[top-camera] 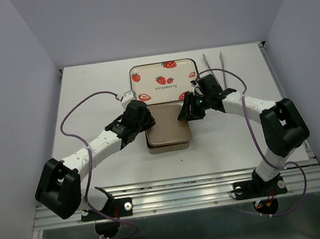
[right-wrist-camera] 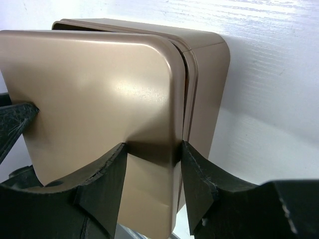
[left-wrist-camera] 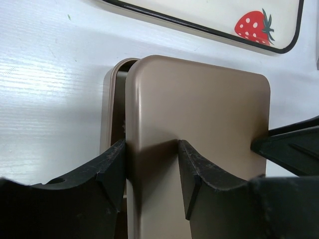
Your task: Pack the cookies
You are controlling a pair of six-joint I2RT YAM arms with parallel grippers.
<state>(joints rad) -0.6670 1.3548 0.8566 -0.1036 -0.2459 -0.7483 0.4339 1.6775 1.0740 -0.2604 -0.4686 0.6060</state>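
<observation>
No cookies show in any view; they are hidden. A brown metal lid (top-camera: 165,117) lies tilted and a little askew over a brown tin box (top-camera: 171,140) at the table's middle. My left gripper (top-camera: 143,119) is shut on the lid's left edge, and my right gripper (top-camera: 186,111) is opening around its right edge. In the left wrist view my gripper (left-wrist-camera: 152,149) straddles the lid's (left-wrist-camera: 199,109) rim, with the box wall (left-wrist-camera: 110,99) showing beside it. In the right wrist view my gripper (right-wrist-camera: 152,149) straddles the lid's (right-wrist-camera: 99,84) edge over the box (right-wrist-camera: 209,84).
A cream tray (top-camera: 148,77) printed with red strawberries lies just behind the box; it also shows in the left wrist view (left-wrist-camera: 199,12). Metal tweezers (top-camera: 215,65) lie at the back right. White table (top-camera: 90,81) all round.
</observation>
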